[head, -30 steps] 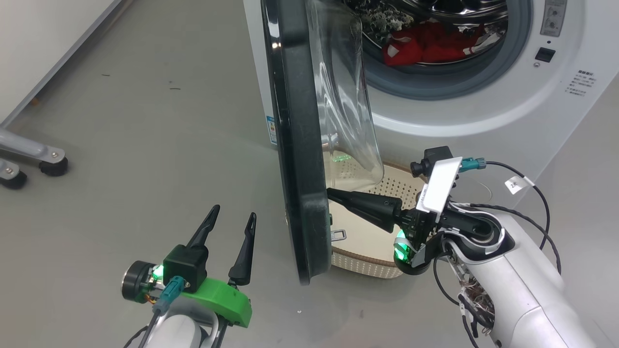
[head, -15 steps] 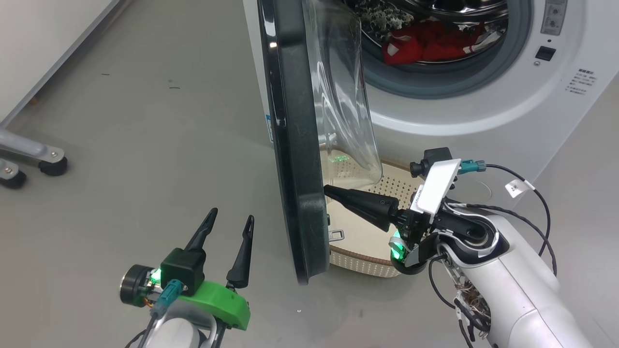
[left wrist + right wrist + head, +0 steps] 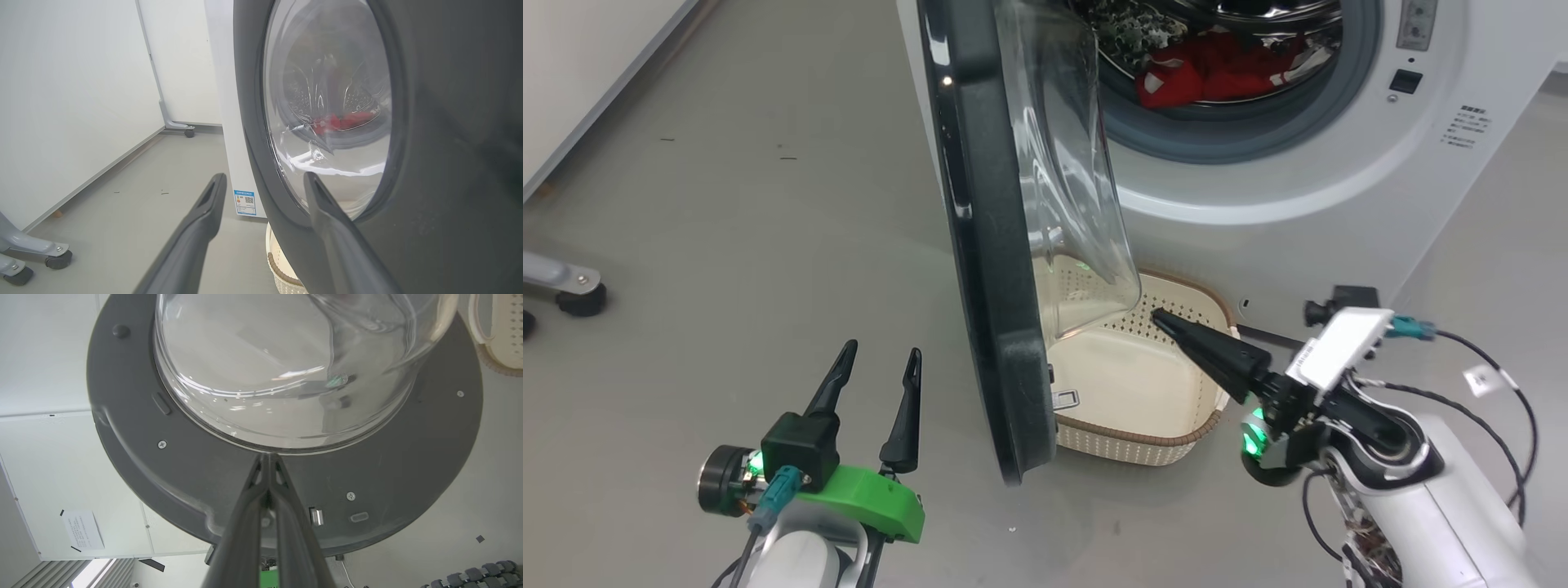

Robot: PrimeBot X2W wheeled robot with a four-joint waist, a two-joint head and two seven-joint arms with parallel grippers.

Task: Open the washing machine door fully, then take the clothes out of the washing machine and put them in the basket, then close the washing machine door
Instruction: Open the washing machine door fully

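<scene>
Two grippers: your left gripper (image 3: 884,348) at seven o'clock, fingers (image 3: 901,412) spread, holding nothing; your right gripper (image 3: 1158,315) at four, clenched over the empty cream perforated plastic basket (image 3: 1135,436). Past the half-open round black door (image 3: 980,245), bright red clothes (image 3: 1209,73) lie in the white washing machine's (image 3: 1298,220) drum (image 3: 1258,12) at one.

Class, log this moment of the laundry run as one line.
door: partly open | clothes: inside washing machine | basket: empty | left hand: open, free | right hand: shut, above basket, beside door glass

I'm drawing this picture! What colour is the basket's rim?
The basket has a brown rim, clearest in the head view.
</scene>
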